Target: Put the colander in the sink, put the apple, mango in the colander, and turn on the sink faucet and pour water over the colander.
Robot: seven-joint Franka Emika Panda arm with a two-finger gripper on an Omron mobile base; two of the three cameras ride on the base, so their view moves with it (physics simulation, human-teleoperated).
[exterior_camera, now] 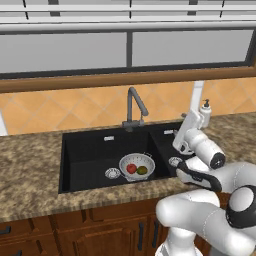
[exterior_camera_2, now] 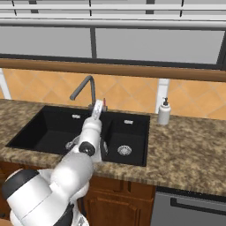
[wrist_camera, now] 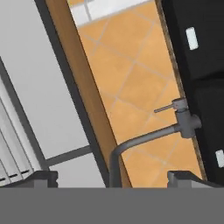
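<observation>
Worktop (exterior_camera: 30, 165): speckled brown stone, bare left of the sink, a white soap dispenser at the back right of it.
Sink (exterior_camera: 85, 150): black, two basins, set near the worktop's front edge; most of the large basin floor is free.
Faucet (exterior_camera: 134, 107): behind the divider at the back edge, spout angled over the large basin.
Colander (exterior_camera: 137, 164): large basin, front right corner, beside the drain.
Apple (exterior_camera: 131, 168): in the colander, left.
Mango (exterior_camera: 142, 170): in the colander, right, next to the apple.
Claw (wrist_camera: 111, 177): fingers wide apart, holding nothing, facing the faucet.
</observation>
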